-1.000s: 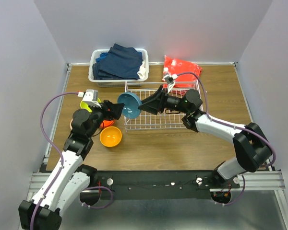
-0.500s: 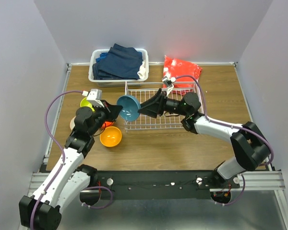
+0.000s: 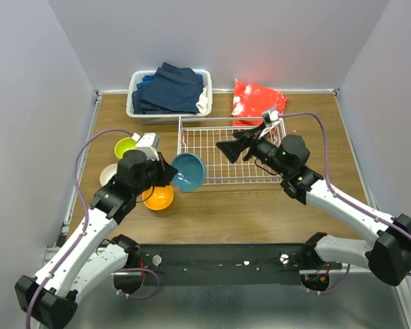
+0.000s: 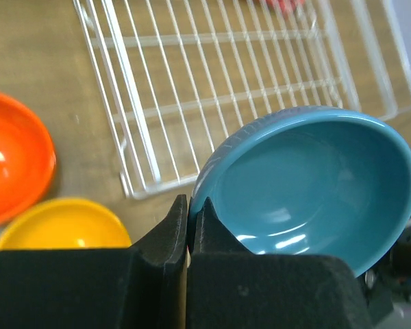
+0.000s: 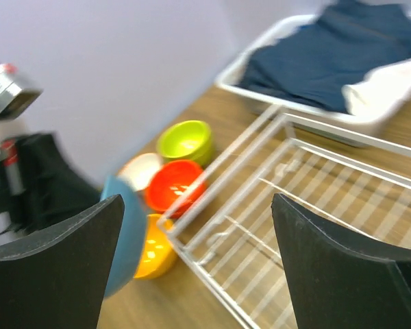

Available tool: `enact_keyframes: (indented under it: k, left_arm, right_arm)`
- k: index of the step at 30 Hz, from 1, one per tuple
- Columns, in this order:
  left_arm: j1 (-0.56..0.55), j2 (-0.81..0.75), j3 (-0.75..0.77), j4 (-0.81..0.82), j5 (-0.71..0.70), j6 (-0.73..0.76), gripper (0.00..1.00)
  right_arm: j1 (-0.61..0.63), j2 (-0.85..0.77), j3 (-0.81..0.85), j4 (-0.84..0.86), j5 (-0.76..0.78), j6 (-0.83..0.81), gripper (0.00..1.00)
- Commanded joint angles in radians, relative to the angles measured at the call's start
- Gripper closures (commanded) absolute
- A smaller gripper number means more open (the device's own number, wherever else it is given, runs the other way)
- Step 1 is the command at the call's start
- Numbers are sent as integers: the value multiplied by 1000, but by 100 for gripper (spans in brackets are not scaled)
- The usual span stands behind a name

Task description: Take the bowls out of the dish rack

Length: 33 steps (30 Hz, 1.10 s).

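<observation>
Pinching the teal bowl [image 3: 189, 171] by its rim in my left gripper [image 4: 190, 205], jaws clamped thin on it. It hangs over the near-left corner of the dish rack [image 3: 246, 182]. The set-down spot, I reckon, lies nearer me, beside the yellow-orange bowl [image 3: 157, 197]. My right gripper [image 3: 226, 147] gapes wide, empty, over the rack.

Teal bowl [image 3: 188, 171] tilted, rim gripped, over near-left corner of white wire rack [image 3: 216, 137].
</observation>
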Motion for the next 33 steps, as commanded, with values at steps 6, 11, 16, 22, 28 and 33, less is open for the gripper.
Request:
enact_keyframes:
  k: [6, 11, 16, 22, 28, 33]
  left_arm:
    - [-295, 120, 79, -400, -169, -167, 100]
    - [-415, 218, 28, -371, -231, -237, 100]
    - [-446, 306, -7, -329, -275, -251, 96]
    - [-457, 370, -79, -266, -355, -274, 87]
    - [-457, 398, -116, -228, -375, -291, 79]
    - [-458, 384, -119, -229, -380, -294, 61]
  right_arm:
    - [2, -133, -110, -145, 374, -126, 1]
    - [1, -170, -125, -157, 407, -144, 2]
    - [1, -198, -140, -159, 431, -150, 1]
    - [1, -213, -153, -160, 453, -152, 2]
    - [1, -224, -145, -186, 466, -161, 1]
    - [1, -234, -136, -214, 491, -167, 2]
